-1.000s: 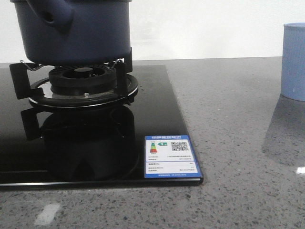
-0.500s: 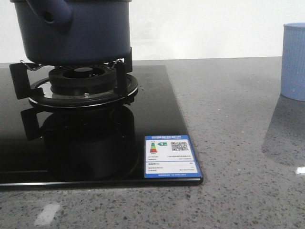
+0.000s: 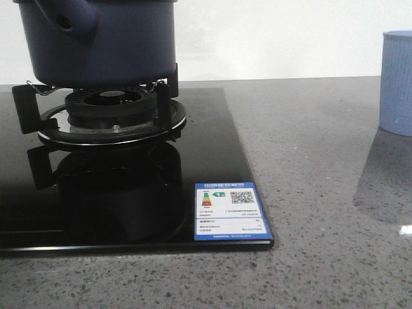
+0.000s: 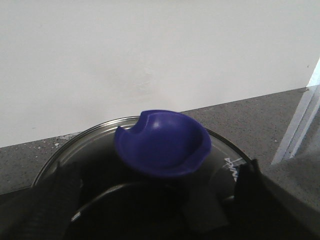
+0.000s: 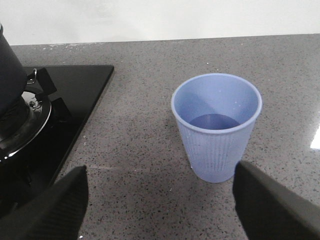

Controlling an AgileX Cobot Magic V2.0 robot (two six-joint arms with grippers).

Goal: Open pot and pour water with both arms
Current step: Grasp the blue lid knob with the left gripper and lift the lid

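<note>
The dark navy pot (image 3: pixel 103 45) stands on the burner grate (image 3: pixel 109 112) at the far left, its handle stub (image 3: pixel 71 19) pointing towards me. In the left wrist view its glass lid (image 4: pixel 227 157) carries a blue knob (image 4: pixel 162 142). My left gripper (image 4: pixel 152 200) hovers over the lid, open, with dark fingers (image 4: pixel 52 200) on either side below the knob. My right gripper (image 5: pixel 160 200) is open above the counter, short of the light blue ribbed cup (image 5: pixel 216 130), which holds some water. Neither gripper shows in the front view.
The black glass hob (image 3: pixel 212 148) covers the left half of the grey speckled counter (image 3: pixel 309 161), with a blue-and-white label (image 3: pixel 230 211) at its front right corner. The cup (image 3: pixel 396 84) stands at the far right edge. A white wall runs behind.
</note>
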